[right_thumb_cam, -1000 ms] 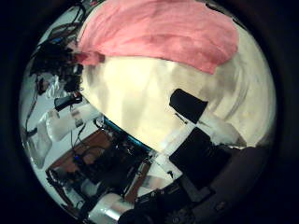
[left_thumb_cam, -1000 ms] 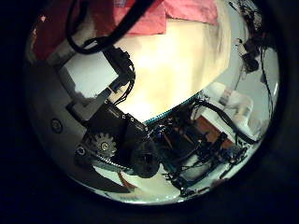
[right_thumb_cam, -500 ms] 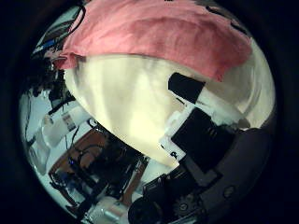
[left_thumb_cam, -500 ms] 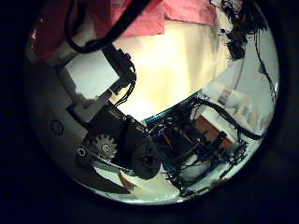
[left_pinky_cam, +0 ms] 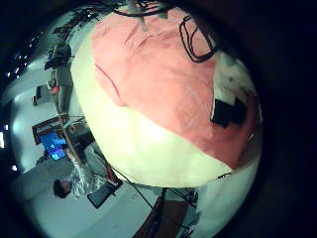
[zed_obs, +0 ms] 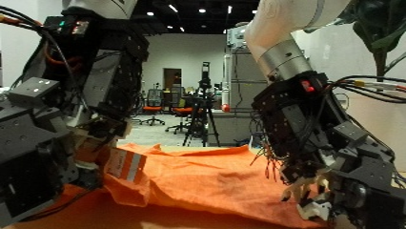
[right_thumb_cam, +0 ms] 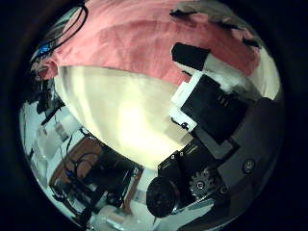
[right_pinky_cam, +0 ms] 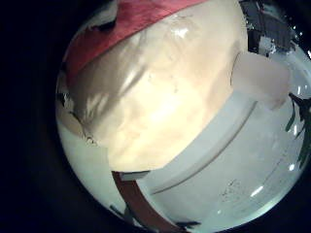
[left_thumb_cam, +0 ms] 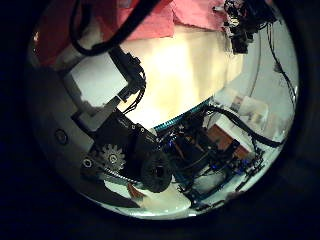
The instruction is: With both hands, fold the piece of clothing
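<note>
An orange cloth (zed_obs: pixel 215 176) lies spread on the table, with a raised fold beside my left hand (zed_obs: pixel 57 143). That hand hangs low at the cloth's edge, its fingers (zed_obs: pixel 121 170) straight against the fold. My right hand (zed_obs: pixel 317 153) is over the opposite side, fingertips (zed_obs: pixel 311 191) at the cloth's surface. In the right thumb side palm view a straight finger (right_thumb_cam: pixel 207 91) reaches over the cloth (right_thumb_cam: pixel 125 43). The left little finger side palm view shows a fingertip (left_pinky_cam: pixel 230 109) resting on the cloth (left_pinky_cam: pixel 158 69). Neither hand has cloth pinched.
The pale table top (right_thumb_cam: pixel 125 111) runs bare beside the cloth, and its edge (right_pinky_cam: pixel 194 155) is close to my right hand. Behind the table the room holds a tripod (zed_obs: pixel 203 100) and office chairs (zed_obs: pixel 155 113).
The right thumb side palm view has moved closer to the cloth, and its finger now reaches over the cloth instead of the bare table. The left thumb side palm view has barely shifted.
</note>
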`<state>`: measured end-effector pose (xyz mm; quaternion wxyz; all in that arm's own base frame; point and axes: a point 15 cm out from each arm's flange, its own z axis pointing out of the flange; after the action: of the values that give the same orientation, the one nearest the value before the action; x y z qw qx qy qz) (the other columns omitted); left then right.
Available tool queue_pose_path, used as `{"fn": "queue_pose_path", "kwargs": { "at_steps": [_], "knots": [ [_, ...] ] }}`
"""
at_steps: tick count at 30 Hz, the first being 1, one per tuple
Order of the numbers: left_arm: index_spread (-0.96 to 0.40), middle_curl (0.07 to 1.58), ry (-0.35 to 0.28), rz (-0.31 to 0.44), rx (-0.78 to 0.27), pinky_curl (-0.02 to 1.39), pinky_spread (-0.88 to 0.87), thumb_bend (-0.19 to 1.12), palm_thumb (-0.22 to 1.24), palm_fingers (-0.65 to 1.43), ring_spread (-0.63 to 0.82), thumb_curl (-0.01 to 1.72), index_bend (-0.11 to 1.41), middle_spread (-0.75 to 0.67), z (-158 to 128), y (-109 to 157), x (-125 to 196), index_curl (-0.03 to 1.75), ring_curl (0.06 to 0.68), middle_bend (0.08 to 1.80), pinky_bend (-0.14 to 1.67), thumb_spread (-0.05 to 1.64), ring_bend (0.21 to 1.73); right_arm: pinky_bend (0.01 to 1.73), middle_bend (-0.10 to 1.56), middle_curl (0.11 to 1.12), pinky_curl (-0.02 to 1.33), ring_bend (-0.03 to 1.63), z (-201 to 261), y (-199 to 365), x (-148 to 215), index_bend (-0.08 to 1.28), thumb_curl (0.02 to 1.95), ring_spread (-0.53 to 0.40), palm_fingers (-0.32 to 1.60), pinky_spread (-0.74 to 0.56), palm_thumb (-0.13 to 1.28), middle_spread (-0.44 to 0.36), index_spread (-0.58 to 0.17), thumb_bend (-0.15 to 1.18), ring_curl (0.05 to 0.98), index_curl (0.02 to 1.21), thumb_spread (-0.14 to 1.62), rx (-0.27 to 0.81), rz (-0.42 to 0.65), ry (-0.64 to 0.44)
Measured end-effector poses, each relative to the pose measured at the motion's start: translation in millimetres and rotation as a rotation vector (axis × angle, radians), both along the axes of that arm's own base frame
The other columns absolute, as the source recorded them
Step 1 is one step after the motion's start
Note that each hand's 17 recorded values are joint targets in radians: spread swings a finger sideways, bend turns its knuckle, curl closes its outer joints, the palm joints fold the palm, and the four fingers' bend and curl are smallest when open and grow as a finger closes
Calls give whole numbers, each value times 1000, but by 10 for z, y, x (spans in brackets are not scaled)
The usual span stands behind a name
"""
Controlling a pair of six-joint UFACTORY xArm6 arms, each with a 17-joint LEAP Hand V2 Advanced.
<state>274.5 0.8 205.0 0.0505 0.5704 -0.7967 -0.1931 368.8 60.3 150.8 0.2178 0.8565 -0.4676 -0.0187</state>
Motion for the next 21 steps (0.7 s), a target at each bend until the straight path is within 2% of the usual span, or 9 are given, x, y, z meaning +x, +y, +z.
{"fn": "queue_pose_path", "kwargs": {
  "at_steps": [5, 11, 18, 21],
  "knots": [
    [-653, 1166, 14, -27, -7, 623, -663, -13, 874, 1012, -459, 793, 176, -599, 76, 16, -88, 1543, 532, 798, 1120, 925, 1311, 1171, 1097, 744, 577, 1191, 236, -70, -25, 945, 489, -273, 1274, -409, 1075, -200, -334, 96, 592, 670, 1029, 10, -19, -25],
    [-628, 1167, 48, -71, -36, 625, -664, -14, 872, 1010, -462, 790, 175, -603, 290, 2, -261, 1559, 531, 792, 1122, 923, 1305, 1292, 1214, 804, 673, 1301, 687, -263, -230, 1064, 553, -249, 1145, -316, 1101, -184, -292, 86, 668, 742, 1078, 3, -64, -45],
    [-594, 1168, 103, -114, -67, 624, -669, -15, 868, 1015, -461, 784, 177, -609, 706, -18, -389, 1575, 531, 787, 1118, 919, 1297, 1334, 1254, 825, 725, 1339, 1138, -300, -492, 1096, 605, -235, 1109, -271, 1105, -172, -271, 60, 706, 771, 1095, 44, -100, -96],
    [-581, 1168, 100, -119, -72, 623, -672, -17, 865, 1014, -462, 779, 173, -615, 856, -9, -381, 1581, 532, 785, 1117, 919, 1296, 1332, 1265, 829, 740, 1346, 1315, -234, -531, 1104, 626, -231, 1109, -259, 1108, -167, -265, 49, 717, 777, 1100, 70, -85, -139]
  ]
}}
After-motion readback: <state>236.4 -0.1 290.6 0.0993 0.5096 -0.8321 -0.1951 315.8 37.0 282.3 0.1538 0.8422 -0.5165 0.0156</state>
